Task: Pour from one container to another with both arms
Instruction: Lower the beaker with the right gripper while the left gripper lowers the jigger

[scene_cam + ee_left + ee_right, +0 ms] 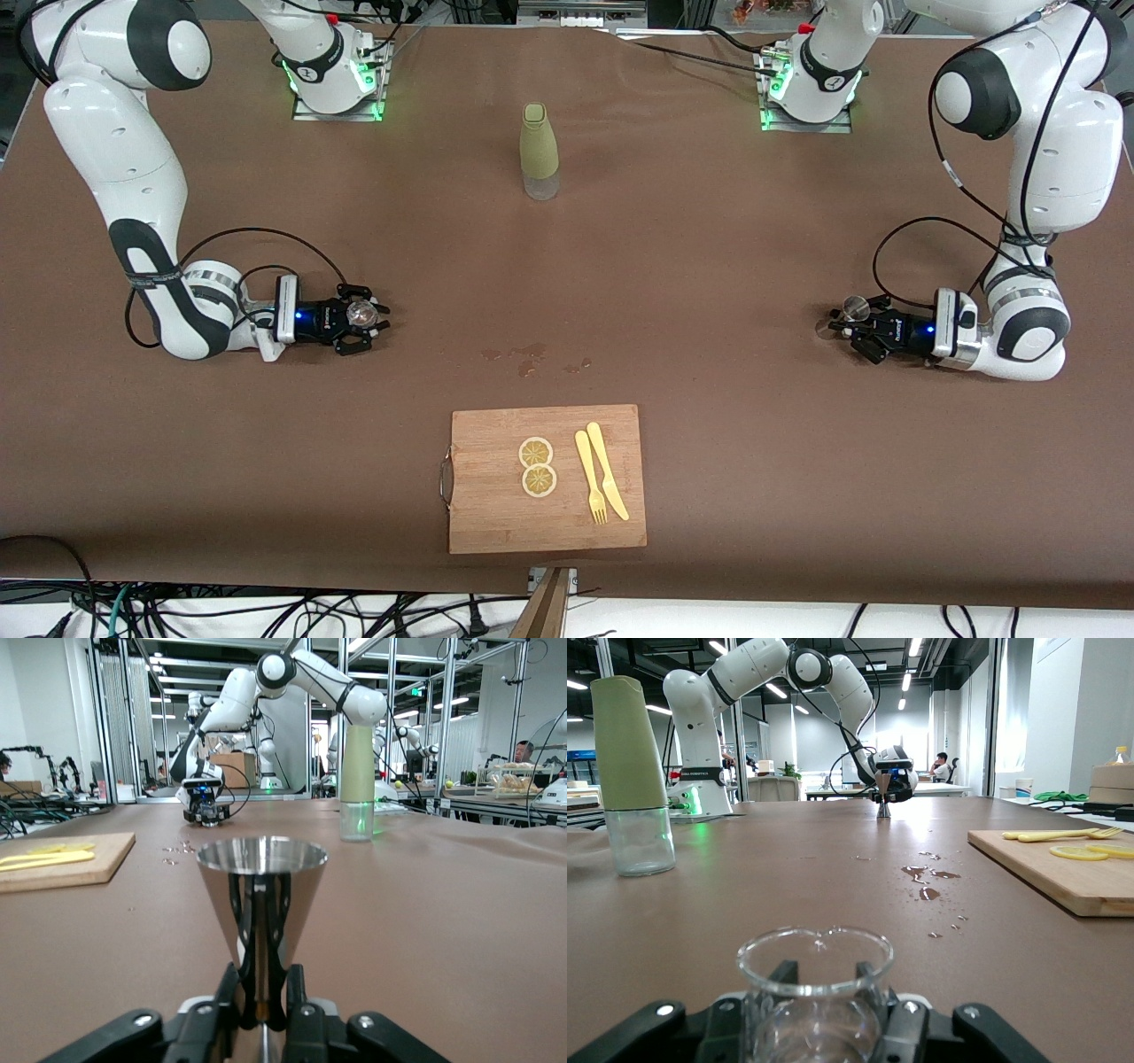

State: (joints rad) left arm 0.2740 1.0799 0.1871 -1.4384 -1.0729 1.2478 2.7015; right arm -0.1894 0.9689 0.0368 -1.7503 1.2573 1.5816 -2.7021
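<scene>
Steel cone jigger [261, 870] stands between left gripper [852, 330] fingers, clear glass beaker [814, 979] between right gripper [361, 320] fingers; grip cannot tell; both upright, keeping contents in.

Table [709, 266]: brown cloth, with a few darker wet spots [530, 357]. Arms: white with dark grey joint bands; both grippers black. Bottle [539, 151]: olive-green sleeve over clear glass base. Metal cup [262, 904]: shiny silver. Glass beaker [815, 992]: clear. Cutting board [547, 478]: light tan wood grain, grey metal handle. Lemon slices [537, 466]: yellow with pale rims. Fork [590, 477] and knife [608, 470]: pale yellow. Bases lit green.
</scene>
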